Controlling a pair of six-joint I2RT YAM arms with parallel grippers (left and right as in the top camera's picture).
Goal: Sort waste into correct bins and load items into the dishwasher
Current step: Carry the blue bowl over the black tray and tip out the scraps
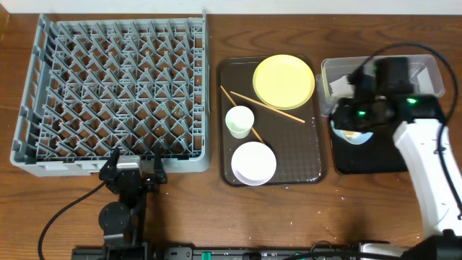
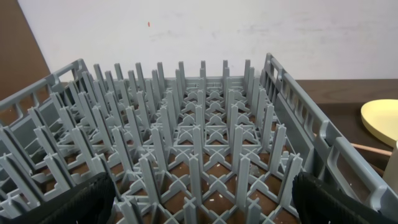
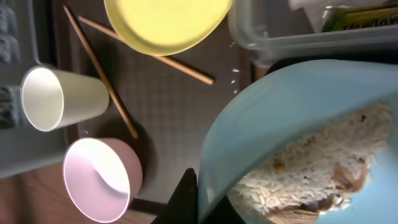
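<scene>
The light-blue bowl (image 3: 298, 124) hangs tilted in the right gripper (image 1: 355, 119), which is clamped on its rim. The bowl sits over the shallow glossy black tray (image 1: 375, 160). A mound of white rice-like grains (image 3: 311, 165) lies inside the bowl. Just behind the tray stands the clear plastic tub (image 1: 433, 72).

On the flat brown serving tray (image 1: 303, 155) rest the round yellow plate (image 1: 284, 81), two thin wooden chopsticks (image 1: 267, 103), the small pale cup (image 1: 240, 121) standing upright, and the white bowl (image 1: 253, 163).

The large square grey plastic dish rack (image 1: 108, 87) stands at the left with nothing in it. The left gripper (image 1: 134, 162) hovers at its near wall, jaws spread wide and holding nothing.
</scene>
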